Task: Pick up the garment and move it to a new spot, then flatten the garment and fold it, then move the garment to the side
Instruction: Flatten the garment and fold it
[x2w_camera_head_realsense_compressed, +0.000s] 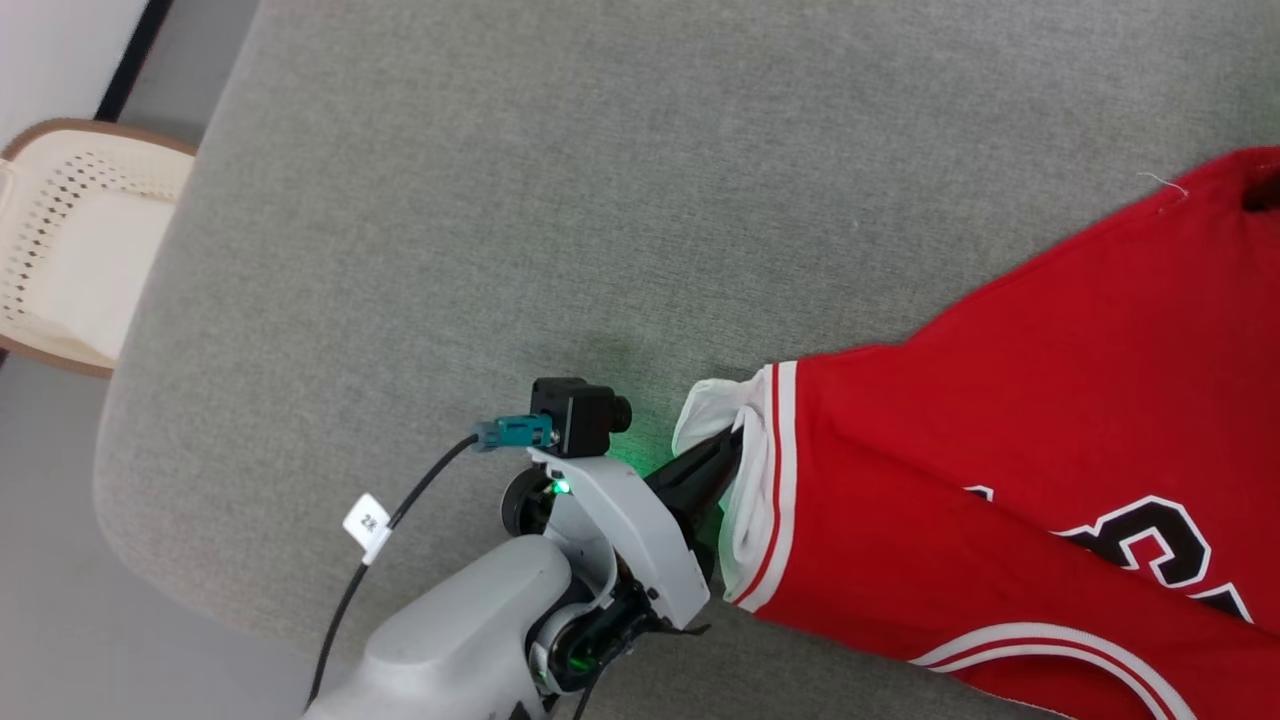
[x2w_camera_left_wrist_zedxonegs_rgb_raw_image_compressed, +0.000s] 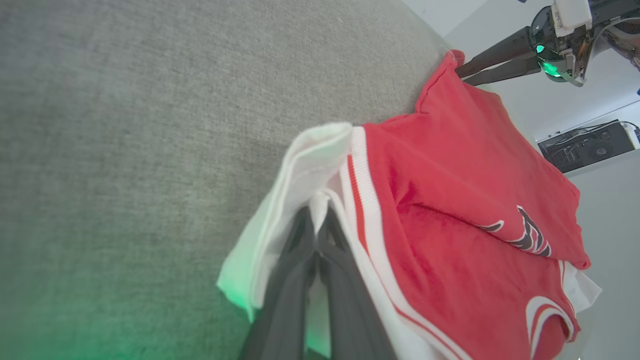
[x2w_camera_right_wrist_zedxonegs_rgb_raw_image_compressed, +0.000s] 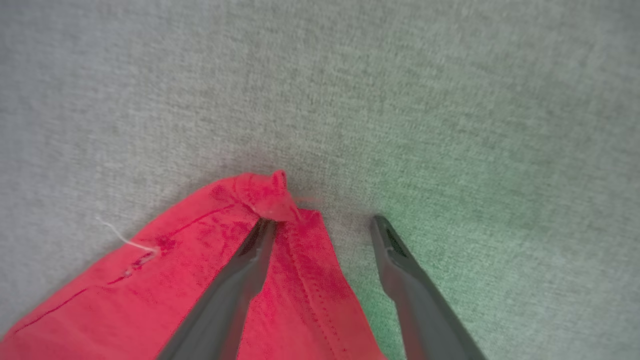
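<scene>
We see the shirt (x2w_camera_head_realsense_compressed: 1000, 420) lying on a wide gray padded surface (x2w_camera_head_realsense_compressed: 500, 200), toward the right of the head view and running off its right and bottom edges. It is red with black-and-white lettering, and its white sleeve with striped trim points toward the middle of the surface.

Our left gripper (x2w_camera_head_realsense_compressed: 735, 445) has its two dark fingers pressed together on that white sleeve. In the left wrist view the sleeve cloth wraps around the fingertips of this gripper (x2w_camera_left_wrist_zedxonegs_rgb_raw_image_compressed: 316, 235).

Our right gripper (x2w_camera_right_wrist_zedxonegs_rgb_raw_image_compressed: 322, 221) stands with its fingers wide apart at a red corner of the shirt. One finger lies over the red cloth with its tip at a bunched-up bit of hem; the other is over bare gray padding.

At the far left, beyond the surface, stands a cream perforated basket (x2w_camera_head_realsense_compressed: 60, 190) on the floor (x2w_camera_head_realsense_compressed: 40, 600). We cannot tell what it holds.
</scene>
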